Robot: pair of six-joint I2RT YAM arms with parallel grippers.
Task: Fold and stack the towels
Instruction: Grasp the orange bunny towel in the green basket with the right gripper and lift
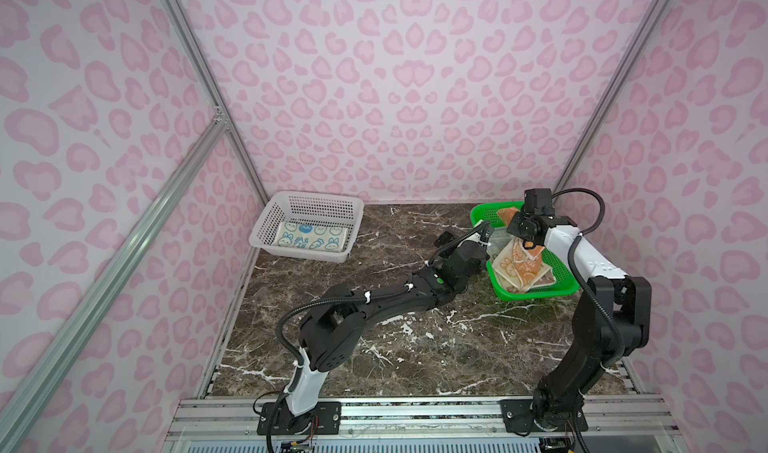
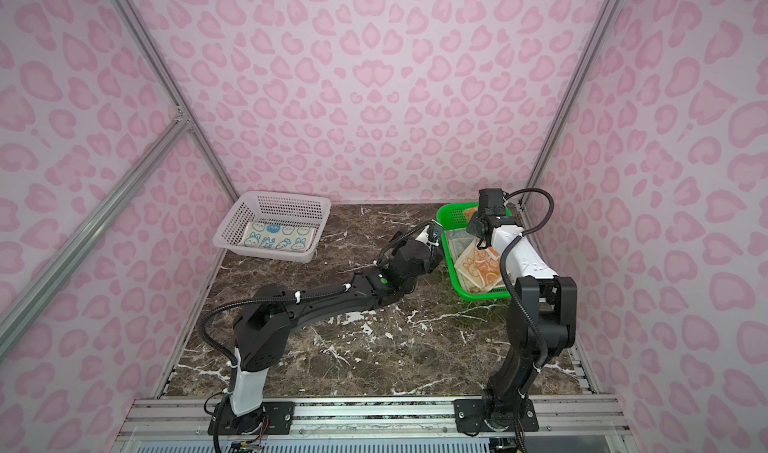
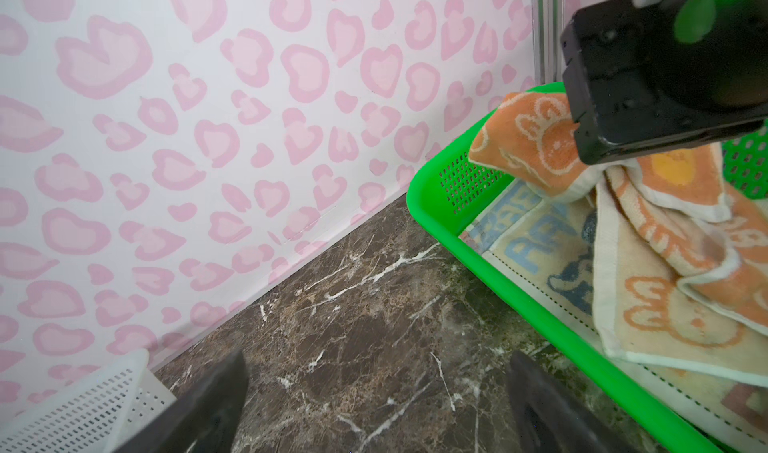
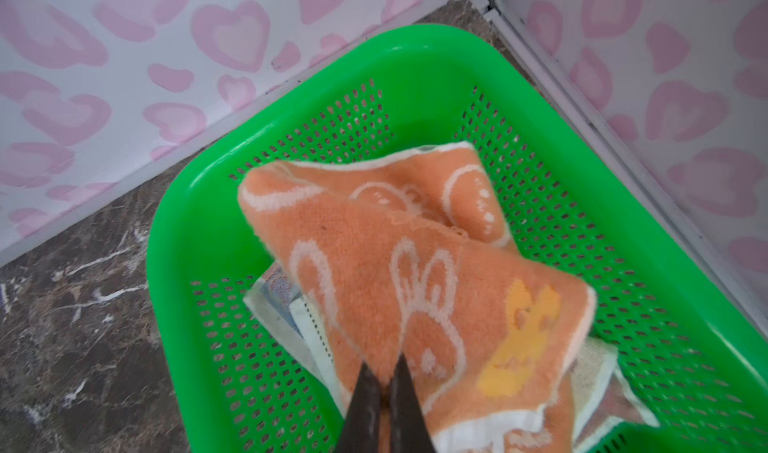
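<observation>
Pickup step: right fingers [image 4: 365,397] pinch the orange towel [image 4: 374,264] by a fold, over the green basket [image 4: 415,56] at the bench's [image 1: 374,347] back-right corner; maybe just one layer, hard to tell. The left fingers [image 3: 208,409] are spread wide, empty, just beside it. Next: carry it to open bench, flatten.

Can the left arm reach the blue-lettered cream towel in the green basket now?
Probably only an edge of the blue-lettered cream towel: the orange bunny-print terry towel, pinched in the shut right tool, drapes over much of it.
</observation>
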